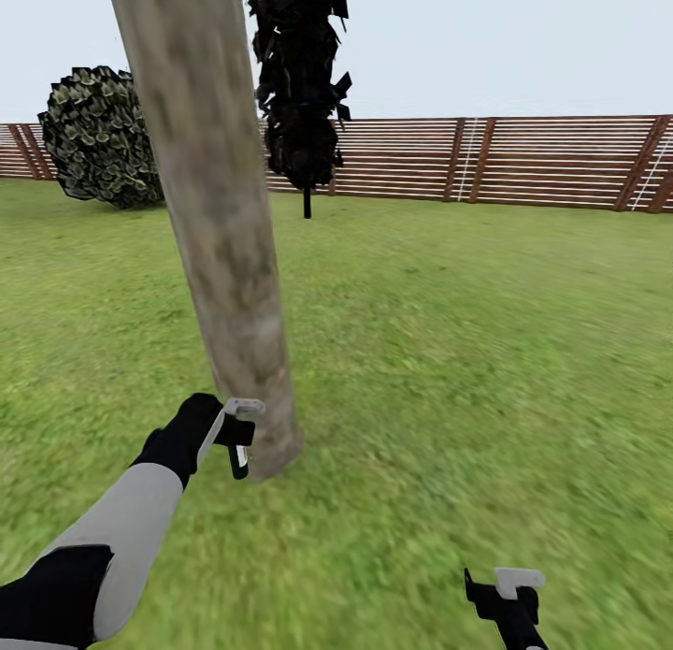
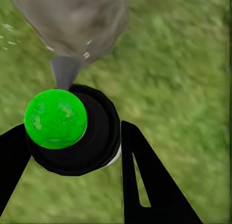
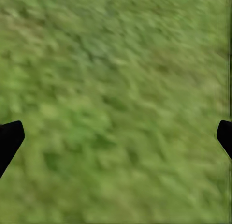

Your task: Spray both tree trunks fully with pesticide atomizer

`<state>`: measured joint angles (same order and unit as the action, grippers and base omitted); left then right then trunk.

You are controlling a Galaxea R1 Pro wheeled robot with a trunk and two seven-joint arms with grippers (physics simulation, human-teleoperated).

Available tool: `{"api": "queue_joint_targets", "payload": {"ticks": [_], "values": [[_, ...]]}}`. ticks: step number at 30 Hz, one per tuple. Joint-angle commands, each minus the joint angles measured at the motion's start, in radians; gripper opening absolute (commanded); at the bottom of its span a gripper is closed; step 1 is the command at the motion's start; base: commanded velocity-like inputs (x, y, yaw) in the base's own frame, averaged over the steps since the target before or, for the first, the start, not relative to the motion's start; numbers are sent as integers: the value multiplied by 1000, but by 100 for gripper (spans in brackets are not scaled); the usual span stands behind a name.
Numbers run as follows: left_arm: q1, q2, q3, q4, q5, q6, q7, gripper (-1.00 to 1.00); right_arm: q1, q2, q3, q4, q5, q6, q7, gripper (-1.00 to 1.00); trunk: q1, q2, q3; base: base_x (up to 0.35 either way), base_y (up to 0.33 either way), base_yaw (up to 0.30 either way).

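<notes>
Holding atomizer [image 2: 72, 129] in left gripper [image 1: 238, 435] beside trunk [image 1: 220, 220], open lawn [image 1: 467, 351] rightward

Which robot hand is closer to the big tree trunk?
Left. The left hand, gripping the atomizer, sits right beside the tree trunk near its base. The right hand hangs over grass, far off to the trunk's right.

The left arm [image 1: 112, 538] is light grey with black joints, ending in a black pincer [image 1: 239, 435].
</notes>
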<state>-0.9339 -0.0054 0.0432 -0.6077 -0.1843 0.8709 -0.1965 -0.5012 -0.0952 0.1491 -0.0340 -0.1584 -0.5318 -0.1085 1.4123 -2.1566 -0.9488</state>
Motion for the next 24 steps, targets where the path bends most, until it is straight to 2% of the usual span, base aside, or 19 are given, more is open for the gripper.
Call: {"api": "queue_joint_targets", "payload": {"ticks": [1, 7, 12, 19, 22, 24], "values": [[-1, -1, 4, -1, -11, 4, -9, -100, 0, 0, 9, 0, -9, -2, -2, 100, 0, 0, -1, 0, -276, 0], [-2, -1, 5, -1, -11, 3, -9, -100, 0, 0, 10, 0, -9, -2, -2, 100, 0, 0, -1, -15, -276, 177], [-3, -1, 6, -2, -9, 4, -9, -100, 0, 0, 10, 0, -9, -2, -2, 100, 0, 0, -1, -192, -222, 274], [-22, -3, 4, -23, -9, 5, 1, -100, 0, 0, 10, 0, -9, -2, -2, 100, 0, 0, -1, -38, -32, 265], [-28, -2, 4, -44, -9, 6, -1, -100, 0, 0, 10, 0, -9, -2, -2, 100, 0, 0, -1, -1, -1, 70], [-28, 8, 6, -49, -12, 6, -3, -100, 0, 0, 10, 0, -9, -2, -2, 100, 0, 0, -1, 0, 0, 13]]}}
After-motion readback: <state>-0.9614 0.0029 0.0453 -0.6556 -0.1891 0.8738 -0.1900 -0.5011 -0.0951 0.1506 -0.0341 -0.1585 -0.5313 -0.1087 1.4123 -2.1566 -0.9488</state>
